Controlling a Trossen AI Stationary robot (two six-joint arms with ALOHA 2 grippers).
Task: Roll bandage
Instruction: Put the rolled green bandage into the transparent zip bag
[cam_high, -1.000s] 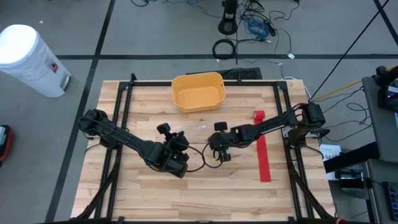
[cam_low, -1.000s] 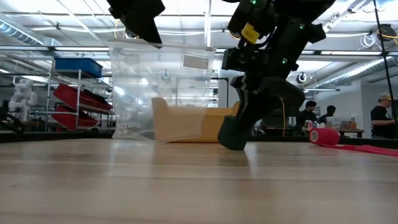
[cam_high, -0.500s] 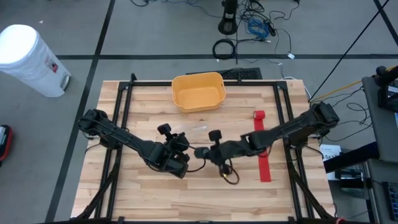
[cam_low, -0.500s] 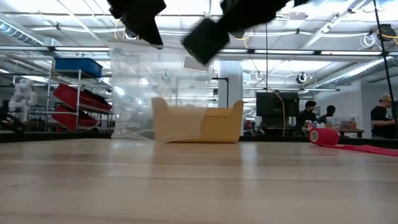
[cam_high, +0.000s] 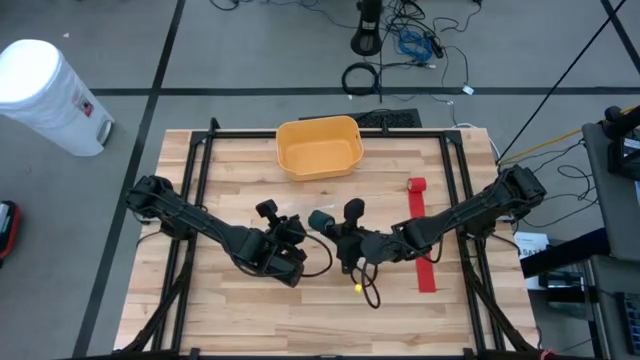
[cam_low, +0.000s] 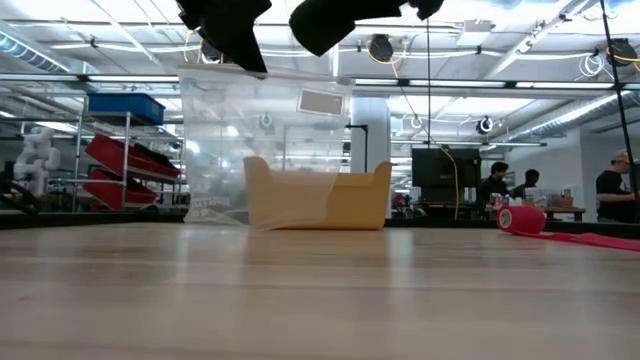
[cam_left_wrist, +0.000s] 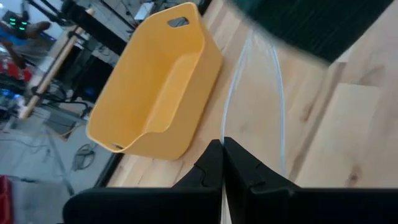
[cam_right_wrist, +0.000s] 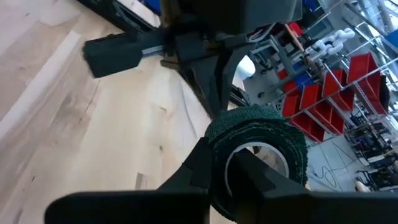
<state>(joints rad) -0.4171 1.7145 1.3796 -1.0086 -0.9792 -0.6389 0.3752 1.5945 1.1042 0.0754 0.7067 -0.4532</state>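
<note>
Your right gripper (cam_right_wrist: 221, 163) clamped on the green bandage roll (cam_right_wrist: 258, 152), red bandage (cam_high: 423, 245) well apart, left gripper (cam_left_wrist: 222, 163) clenched on clear bag (cam_low: 262, 150)

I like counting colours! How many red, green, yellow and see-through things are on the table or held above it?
Red bandage: 1
Green bandage roll: 1
Yellow bin: 1
See-through bag: 1
Total: 4

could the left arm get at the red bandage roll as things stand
Probably not: the red bandage roll lies across the table, the right gripper and its arm sit between, and the left gripper is shut on a clear bag.
</note>
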